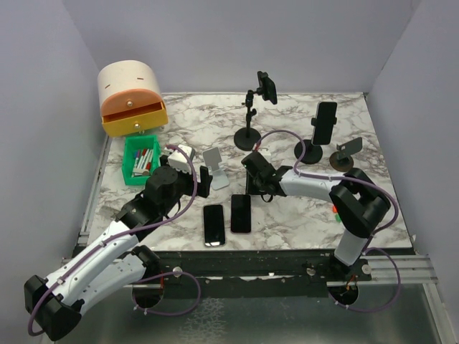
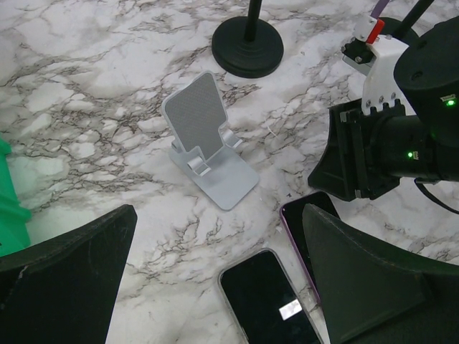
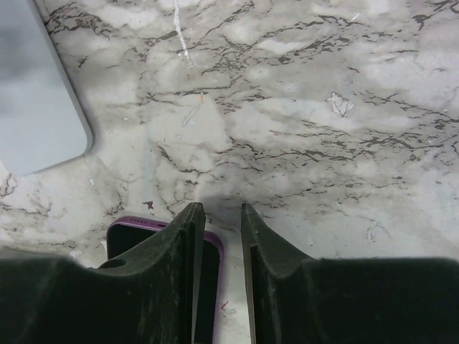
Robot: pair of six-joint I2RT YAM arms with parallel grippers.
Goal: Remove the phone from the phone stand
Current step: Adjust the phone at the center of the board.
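Hovering lower left, the left gripper [image 2: 219,236] gapes wide, empty. Centre frame, the purple-cased phone [image 1: 241,213] lies flat, off the silver stand [image 1: 217,167]. Right of it, the right gripper [image 3: 219,208] has narrowly parted, empty fingers overlapping its corner; pulling away could drag it.

top: overhead, whole table [image 1: 215,122] | left wrist: near, angled down | right wrist: closest | shared: purple phone [image 2: 301,222]

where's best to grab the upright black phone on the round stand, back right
Likely the upper half of the phone, pinched across its long edges, coming from above: it stands upright, the stand holds it from lower down, and the top is free.
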